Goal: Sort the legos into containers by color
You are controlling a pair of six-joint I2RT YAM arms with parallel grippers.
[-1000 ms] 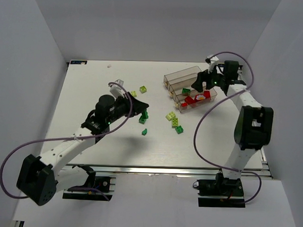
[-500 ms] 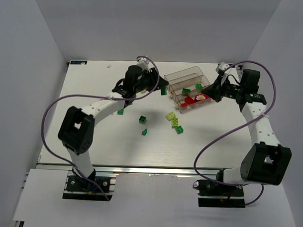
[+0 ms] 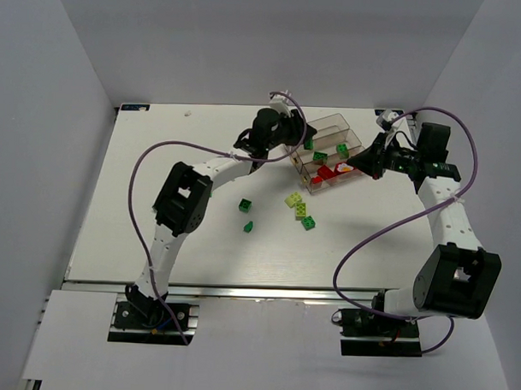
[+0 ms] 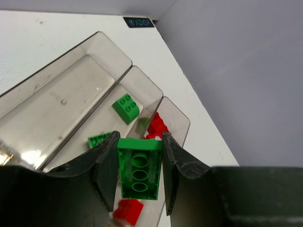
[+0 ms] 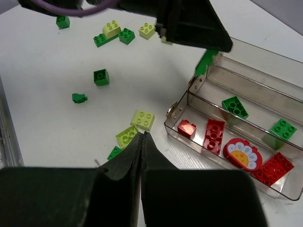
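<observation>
My left gripper [image 4: 139,161] is shut on a dark green lego [image 4: 139,172], its hollow underside facing the camera. It hangs over the near end of the containers [image 3: 327,127], three clear bins in a row. The middle bin [image 4: 142,85] holds two green legos [image 4: 126,107]. The right bin [image 5: 199,138] holds red legos [image 5: 214,135] and a red flower piece [image 5: 242,153]. The left bin [image 4: 61,101] looks empty. My right gripper [image 5: 142,135] is shut on nothing, just right of the bins and above the table. Loose pale yellow-green legos [image 5: 143,119] lie in front of the bins.
More loose legos lie on the white table: dark green ones [image 3: 245,205] at centre, a pale and green cluster [image 3: 301,211], and several others [image 5: 118,32] farther away in the right wrist view. White walls [image 3: 59,85] enclose the table on three sides.
My left arm swung from mid-table to the right, carrying the green lego over the bins. My right gripper shut and drew back to the right of the bins.
</observation>
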